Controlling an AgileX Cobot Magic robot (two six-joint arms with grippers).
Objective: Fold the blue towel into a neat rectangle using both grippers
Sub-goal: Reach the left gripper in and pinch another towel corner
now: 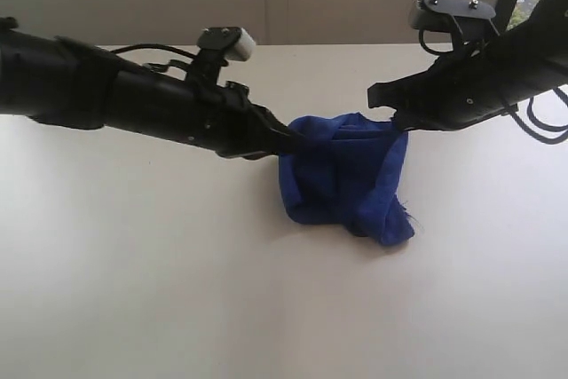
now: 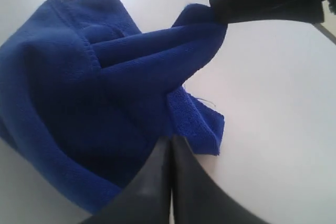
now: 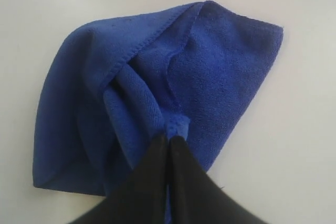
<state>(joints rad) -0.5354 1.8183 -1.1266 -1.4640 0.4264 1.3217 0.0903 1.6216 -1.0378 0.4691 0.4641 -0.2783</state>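
Left wrist view catches right hand — pinching towel.

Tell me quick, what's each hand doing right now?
Left hand: closed, holding nothing.
Right hand: closed, pinching the blue towel.

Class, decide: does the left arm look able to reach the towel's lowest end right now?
Probably yes: the left tool is shut on nothing and has nothing to let go first; nothing seems to block it.

Soft, napped terry cloth of the blue towel; smooth matt white table; matt black fingers.
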